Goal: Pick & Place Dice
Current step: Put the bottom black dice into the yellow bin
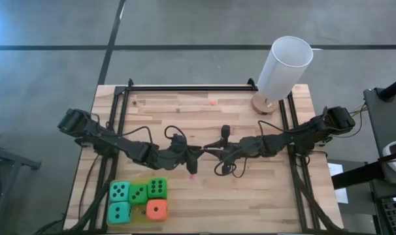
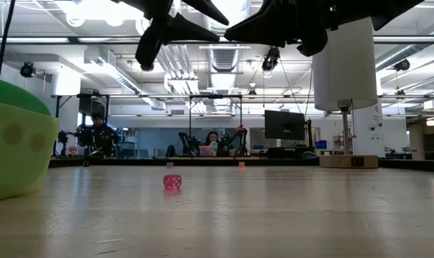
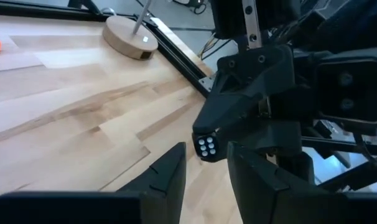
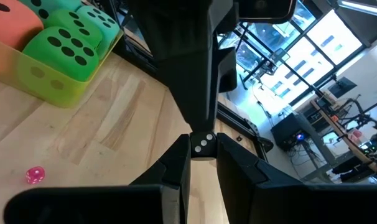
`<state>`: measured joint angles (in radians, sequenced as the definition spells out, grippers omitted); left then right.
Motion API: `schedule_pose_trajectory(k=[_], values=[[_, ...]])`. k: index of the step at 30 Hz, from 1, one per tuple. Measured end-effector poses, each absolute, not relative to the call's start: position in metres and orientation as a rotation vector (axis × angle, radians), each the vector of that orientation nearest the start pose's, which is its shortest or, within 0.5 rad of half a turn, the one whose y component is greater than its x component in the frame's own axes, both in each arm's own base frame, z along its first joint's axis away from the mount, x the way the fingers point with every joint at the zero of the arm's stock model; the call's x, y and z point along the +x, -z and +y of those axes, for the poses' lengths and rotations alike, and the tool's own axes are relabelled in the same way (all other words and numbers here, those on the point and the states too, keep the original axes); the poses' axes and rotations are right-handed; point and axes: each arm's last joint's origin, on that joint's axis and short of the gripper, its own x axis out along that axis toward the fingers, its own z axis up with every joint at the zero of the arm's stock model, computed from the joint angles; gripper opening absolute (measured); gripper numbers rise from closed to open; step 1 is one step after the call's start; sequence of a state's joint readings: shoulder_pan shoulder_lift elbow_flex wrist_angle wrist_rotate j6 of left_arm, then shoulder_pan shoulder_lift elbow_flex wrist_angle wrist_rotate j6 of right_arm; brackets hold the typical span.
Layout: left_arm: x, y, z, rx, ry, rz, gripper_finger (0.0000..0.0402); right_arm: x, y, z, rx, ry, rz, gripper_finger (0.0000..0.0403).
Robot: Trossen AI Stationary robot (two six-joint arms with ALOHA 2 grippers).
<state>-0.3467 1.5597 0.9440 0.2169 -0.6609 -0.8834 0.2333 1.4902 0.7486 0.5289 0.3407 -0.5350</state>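
The only markings that read are pips. Seen from above, the five soft dice (image 1: 138,199) sit packed in a yellow-green tray (image 1: 140,220) at the lower left of the desk (image 1: 263,196), well apart from both arms. They are two teal, two green and one orange-red. The orange-red die (image 1: 157,209) is at the tray's lower right and shows a single black pip upward. In the right wrist view a green die (image 4: 61,53) at the upper left turns a six-pip face to the camera.

At mid-frame the left gripper (image 1: 193,155) and right gripper (image 1: 211,151) meet tip to tip above the wood. Only the wrist cameras show what is between them: a small black die (image 4: 204,144) with white pips. In the right wrist view the right jaws stand narrow and pinch it on both sides. In the left wrist view it shows a six-pip face, and the left jaws stand a little wider than it, with a sliver of gap on each side.

A tiny pink die (image 1: 191,176) lies on the desk just below the meeting point. The low view shows it alone in the middle of the boards, with both arms dark overhead. That view also shows seated people (image 2: 212,140) in the room behind, which the overhead view does not.

A white cylinder (image 1: 284,68) on a round wooden base (image 1: 264,104) stands at the upper right, and a small orange speck (image 1: 213,101) lies near the top edge.
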Motion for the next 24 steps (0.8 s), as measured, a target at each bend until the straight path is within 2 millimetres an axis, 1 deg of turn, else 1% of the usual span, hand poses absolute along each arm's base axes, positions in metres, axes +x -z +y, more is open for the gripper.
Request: schedule_pose_trajectory(k=[12, 24], values=[[0.3223, -0.2391, -0.0949, -0.653, -0.443, 0.192, 0.0129, 0.3066, -0.2254, 0.0629, -0.593, 0.050, 0.228, 0.0054], [0.3290, -0.2317, -0.0928, -0.657, -0.446, 0.188, 0.0118, 0.3063, -0.2235, 0.0628, -0.597, 0.050, 0.238, 0.0054]])
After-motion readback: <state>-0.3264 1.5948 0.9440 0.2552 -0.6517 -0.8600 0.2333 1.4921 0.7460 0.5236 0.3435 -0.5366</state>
